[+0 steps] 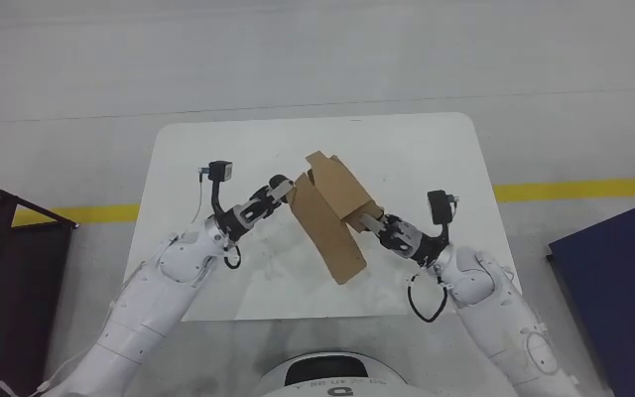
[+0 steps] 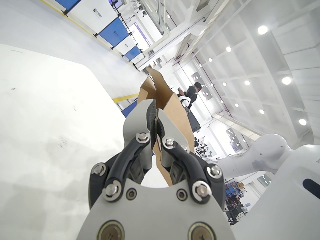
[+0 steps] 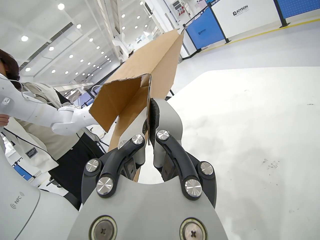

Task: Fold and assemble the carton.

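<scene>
The carton is a brown corrugated blank, partly opened from flat and held off the table above its middle, tilted, with one long panel sloping down toward the robot and shorter panels folded up at the far end. In the right wrist view the carton shows a hollow, wedge-shaped mouth with ragged flap edges, its walls not yet square to each other. In the left wrist view the carton rises edge-on beyond the fingers. The left gripper is clenched on a cardboard edge at one side, its pads pressed on the sheet between them (left gripper). The right gripper is likewise clamped on the opposite edge, a single wall thickness pinched in its tips (right gripper). The step in hand appears to be erecting the body: opening the flattened sleeve into a rectangular tube. The next move would probably call for both arms to work together, spreading or rotating the gripped walls until the creases stand square, then lowering the carton to the table so that the end flaps can be folded in. A slack or uneven pull could let the sheet slip or crease off the score.
</scene>
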Robot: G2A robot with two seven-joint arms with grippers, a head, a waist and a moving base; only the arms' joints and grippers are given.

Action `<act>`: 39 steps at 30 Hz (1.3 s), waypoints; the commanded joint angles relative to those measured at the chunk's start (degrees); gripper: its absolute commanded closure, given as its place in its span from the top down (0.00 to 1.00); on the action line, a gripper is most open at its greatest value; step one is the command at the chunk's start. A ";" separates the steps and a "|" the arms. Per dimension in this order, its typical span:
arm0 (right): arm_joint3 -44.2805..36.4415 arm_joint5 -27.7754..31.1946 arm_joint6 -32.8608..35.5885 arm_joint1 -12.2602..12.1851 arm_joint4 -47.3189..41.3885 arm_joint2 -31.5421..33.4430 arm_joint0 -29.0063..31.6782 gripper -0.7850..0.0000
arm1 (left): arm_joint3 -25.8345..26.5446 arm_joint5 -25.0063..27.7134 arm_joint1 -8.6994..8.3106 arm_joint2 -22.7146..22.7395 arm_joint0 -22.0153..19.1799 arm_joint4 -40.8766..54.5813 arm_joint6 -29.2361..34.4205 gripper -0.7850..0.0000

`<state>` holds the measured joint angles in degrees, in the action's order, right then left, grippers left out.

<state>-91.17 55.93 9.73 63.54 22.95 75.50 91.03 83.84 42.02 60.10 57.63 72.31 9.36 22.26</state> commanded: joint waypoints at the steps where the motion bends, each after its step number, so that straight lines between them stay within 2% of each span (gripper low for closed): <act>1: 0.06 0.64 -1.04 0.05 -0.35 0.07 0.07 0.00 | -0.30 -0.27 0.05 0.17 0.17 -0.66 0.07 0.00; 2: 0.07 1.22 -1.45 0.06 -0.83 -0.01 0.14 0.00 | -0.55 -0.30 0.07 0.32 0.25 -0.89 0.07 0.03; 3: 0.12 1.77 -1.65 0.06 -1.31 -0.03 0.18 0.00 | -0.80 -0.29 0.10 0.46 0.34 -0.94 0.09 0.14; 5: -0.01 2.07 -1.79 0.00 -2.84 -0.13 0.23 0.00 | -1.38 -0.36 0.12 0.84 0.52 -0.86 0.14 0.26; 6: -0.16 2.07 -1.79 -0.06 -3.91 -0.17 0.23 0.00 | -1.72 -0.49 0.13 1.07 0.60 -0.78 0.15 0.36; 7: -0.26 2.07 -1.69 -0.15 -5.09 -0.17 0.18 0.00 | -2.00 -0.59 0.13 1.30 0.67 -0.68 0.19 0.52; 8: -0.30 2.07 -1.51 -0.25 -6.35 -0.17 0.11 0.00 | -2.30 -0.74 0.12 1.60 0.74 -0.65 0.14 1.00; 13: 0.14 2.07 -1.11 -0.48 -9.40 0.01 -0.12 0.00 | -3.09 -2.02 0.01 4.65 1.05 -3.13 -4.08 1.00; 24: 0.14 2.07 -1.11 -0.48 -9.40 0.01 -0.12 0.00 | -3.09 -2.02 0.01 4.65 1.05 -3.13 -4.08 1.00; 27: 0.14 2.07 -1.11 -0.48 -9.40 0.01 -0.12 0.00 | -2.22 -2.96 0.29 4.66 1.76 0.35 -5.26 1.00; 29: -0.25 1.48 0.48 -0.54 -8.98 -0.49 -0.36 0.00 | -2.46 -3.50 0.41 4.72 2.22 5.13 -3.73 1.00; 32: 0.72 2.07 8.58 -1.27 -13.72 -2.54 -1.92 0.00 | -3.18 -4.91 0.51 4.35 3.02 18.09 3.55 1.00; 36: 4.27 2.07 21.54 -2.87 -26.94 -3.63 -5.89 0.00 | -5.37 -15.10 0.20 3.49 2.39 29.16 19.75 1.00; 39: 5.32 1.01 29.10 -3.79 -35.29 -4.34 -8.23 0.00 | -6.27 -20.16 0.31 2.41 1.65 35.46 30.94 1.00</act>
<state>-86.08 57.45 35.67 60.02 -8.82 71.30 83.50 78.06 23.63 60.35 60.31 74.26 42.40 48.05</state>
